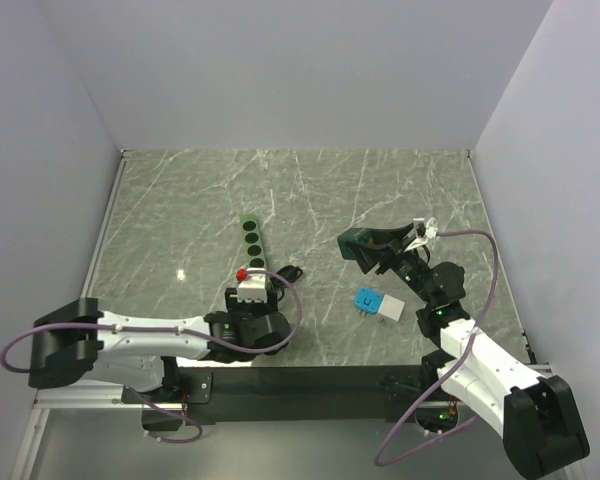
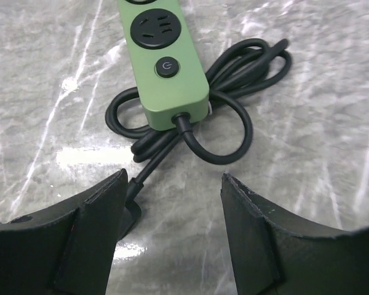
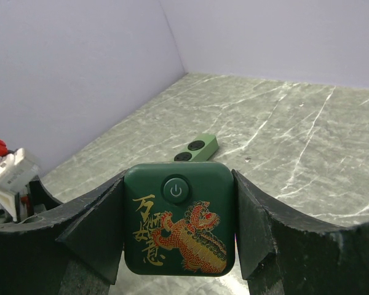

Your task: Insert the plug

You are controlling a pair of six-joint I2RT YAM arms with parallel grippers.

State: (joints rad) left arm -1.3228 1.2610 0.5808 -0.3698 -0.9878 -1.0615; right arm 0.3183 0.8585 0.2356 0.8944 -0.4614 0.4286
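The plug (image 3: 179,218) is a dark green square block with a power button and a gold and red dragon print. My right gripper (image 3: 178,178) is shut on its two sides and holds it above the table (image 1: 355,240). A light green power strip (image 1: 250,238) with round black sockets lies at the table's centre left. Seen from the left wrist, its switch end (image 2: 166,55) shows with its coiled black cord (image 2: 234,92). My left gripper (image 2: 172,184) hangs open just short of that end, nothing between its fingers. The cord passes by the left finger (image 2: 104,209).
A small blue and white box (image 1: 378,302) lies on the marble table below the right gripper. Pale grey walls close in the table on three sides. The left arm's white wrist camera (image 3: 9,178) shows at the left of the right wrist view.
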